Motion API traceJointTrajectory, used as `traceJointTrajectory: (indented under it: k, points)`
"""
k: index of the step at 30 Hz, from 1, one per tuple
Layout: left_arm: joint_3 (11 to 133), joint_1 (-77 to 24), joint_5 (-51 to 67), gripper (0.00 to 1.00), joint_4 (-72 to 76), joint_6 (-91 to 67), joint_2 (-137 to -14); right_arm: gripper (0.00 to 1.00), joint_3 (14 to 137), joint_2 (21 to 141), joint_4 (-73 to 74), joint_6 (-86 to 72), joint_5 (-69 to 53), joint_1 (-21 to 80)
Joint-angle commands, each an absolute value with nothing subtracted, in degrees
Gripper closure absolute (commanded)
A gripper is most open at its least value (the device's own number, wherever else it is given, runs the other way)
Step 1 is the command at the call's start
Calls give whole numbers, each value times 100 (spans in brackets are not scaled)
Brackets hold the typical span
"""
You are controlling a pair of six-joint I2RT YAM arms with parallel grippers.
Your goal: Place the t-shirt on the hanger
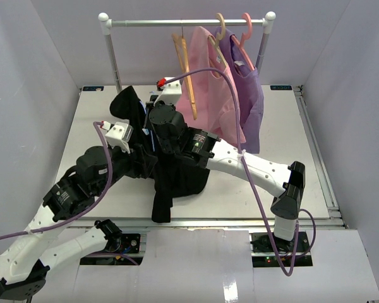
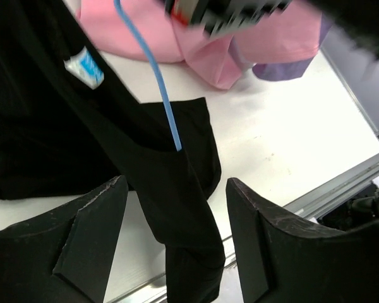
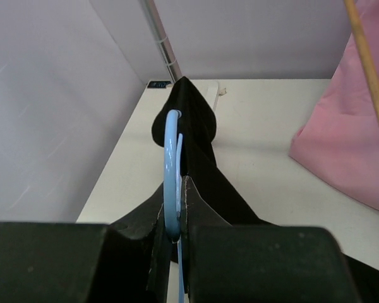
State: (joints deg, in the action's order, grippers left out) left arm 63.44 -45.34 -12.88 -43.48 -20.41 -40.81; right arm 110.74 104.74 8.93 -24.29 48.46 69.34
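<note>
In the right wrist view, the right claw (image 3: 175,189) is pinched together on the hanger (image 3: 170,142). Its light-blue wire loop stands up out of the grip and runs straight ahead of the fingers. The t-shirt (image 3: 192,126) is draped over that loop, its black cloth peaking just beyond the claw and falling back along the right side of it. Ahead and to the right hangs the pink garment (image 3: 347,126), with a tan hanger (image 3: 369,69) slanting across it. Ahead and to the left, the rack post (image 3: 161,38) rises from the tabletop (image 3: 259,120).

In the left wrist view, the left claw (image 2: 175,183) stands wide apart, clamped on nothing. A hanging fold of the t-shirt drops between its two fingers (image 2: 82,240); whether the cloth brushes them I cannot tell. Just ahead of the claw the hanger's blue wire slants down and disappears into the black cloth. Ahead and to the left sits the shirt's light label (image 2: 85,66). Farther ahead are the pink garment and the purple garment (image 2: 284,69), low over the tabletop.

In the top view, the t-shirt lies bunched between the two arms. One end is lifted toward the back left and a strip trails to the near edge — both claws are lost against the dark cloth. The rack (image 1: 189,23) stands behind them.
</note>
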Motion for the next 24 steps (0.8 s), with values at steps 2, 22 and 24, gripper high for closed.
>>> traceJointTrajectory:
  k: [2,22,24]
  points:
    - [6043,-4526,-1441,28,-4368,-2148,-4168,92,11152,10356,79,-2626,5820,7070]
    - [5567,-4526,-882,100,-4045,-2118,-4728,92,10290,10000,-169,-2847,5976,7093]
    - [5537,-4526,-798,100,-4054,-2129,-4722,92,10088,9897,-290,-2739,6020,7093]
